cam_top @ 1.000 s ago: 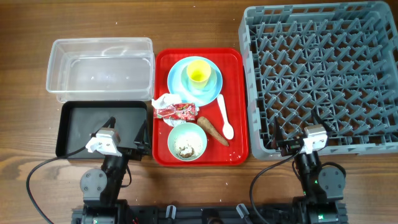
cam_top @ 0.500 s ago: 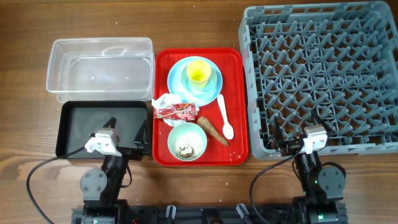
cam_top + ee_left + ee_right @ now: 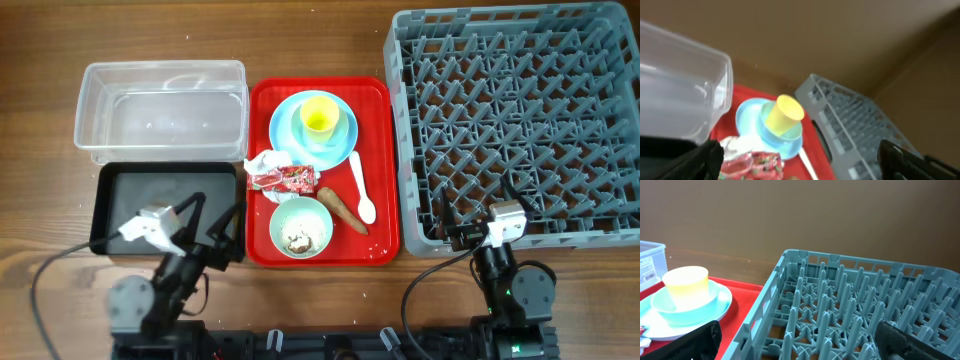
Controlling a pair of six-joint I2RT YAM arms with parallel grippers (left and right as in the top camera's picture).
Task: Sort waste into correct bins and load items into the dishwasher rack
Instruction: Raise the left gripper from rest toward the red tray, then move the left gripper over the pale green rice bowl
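Red tray (image 3: pixel 383 150) at mid-bench (image 3: pixel 40 40), set between two tubs on the left and the big grey rack (image 3: pixel 520 110) on the right, just beside each. On the tray's far half: a light blue plate (image 3: pixel 282 125), carrying a small blue bowl (image 3: pixel 690 311) with a yellow cup (image 3: pixel 319 117) standing upright inside.

Nearer, at the tray's left side: crumpled white tissue (image 3: pixel 262 163) touching a red-and-white wrapper (image 3: pixel 285 179). Just right of the wrapper, a brown sausage piece (image 3: pixel 342 210) lying slantwise. Beside that, a white spoon (image 3: pixel 360 187), scoop end toward the near edge. At the near edge, a pale green bowl (image 3: pixel 315 215) with whitish crumbs (image 3: pixel 297 240) in the bottom.

Clear tub (image 3: pixel 160 68) at far left; black tub (image 3: pixel 130 200) directly in front of it, close against it; cannot tell whether touching.

Left jaws spread wide, over the black tub's near right corner, pinching nothing; from the left wrist, dark tips at both lower corners, with plate, cup and wrapper between. Right jaws spread wide too, high above the rack's near edge, gripping nothing.
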